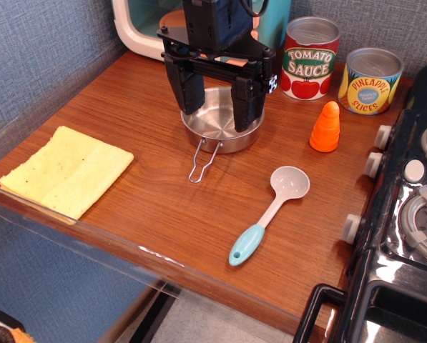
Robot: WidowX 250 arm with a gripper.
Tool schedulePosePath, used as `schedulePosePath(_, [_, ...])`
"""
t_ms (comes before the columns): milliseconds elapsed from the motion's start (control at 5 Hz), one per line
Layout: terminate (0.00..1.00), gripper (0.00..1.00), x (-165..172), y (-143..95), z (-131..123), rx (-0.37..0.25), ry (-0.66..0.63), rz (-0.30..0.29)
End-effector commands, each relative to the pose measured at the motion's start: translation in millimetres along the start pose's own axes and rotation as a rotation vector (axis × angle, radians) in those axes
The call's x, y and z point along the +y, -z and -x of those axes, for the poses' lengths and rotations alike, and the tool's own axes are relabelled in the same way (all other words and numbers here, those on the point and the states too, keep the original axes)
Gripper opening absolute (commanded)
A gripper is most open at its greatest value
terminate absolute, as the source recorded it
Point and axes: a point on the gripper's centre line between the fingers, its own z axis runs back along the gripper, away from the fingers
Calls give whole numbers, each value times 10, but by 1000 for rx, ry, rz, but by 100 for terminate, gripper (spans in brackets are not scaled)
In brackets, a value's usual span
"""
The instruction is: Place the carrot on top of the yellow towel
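My claw (217, 96) hangs over the steel pan (220, 130) at the back of the counter (163, 193). Its two black fingers (187, 89) are spread wide apart and hold nothing.

Now I look from the left side to the right. The yellow towel (66, 170) lies flat near the left front edge of the counter, with a fold line down its middle. It is bare on top. Next comes the pan, with its thin wire handle (202, 161) pointing toward me. In front of the pan and to the right lies a spoon (270, 213) with a pale scoop and a blue grip. Behind it, by the wall, stands a red can (310, 58) that says tomato sauce. Beside that is a yellow can (370, 80) that says pineapple slices. The carrot (325, 127) stands upright just in front of those two cans, well apart from the towel. At the far right I see a black toy stove (406, 214).
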Motion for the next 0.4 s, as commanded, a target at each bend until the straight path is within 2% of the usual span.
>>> schedulePosePath(0, [0, 100, 0, 0, 0, 0, 0, 0])
schedulePosePath(200, [0, 100, -25, 91, -323, -44, -9, -20])
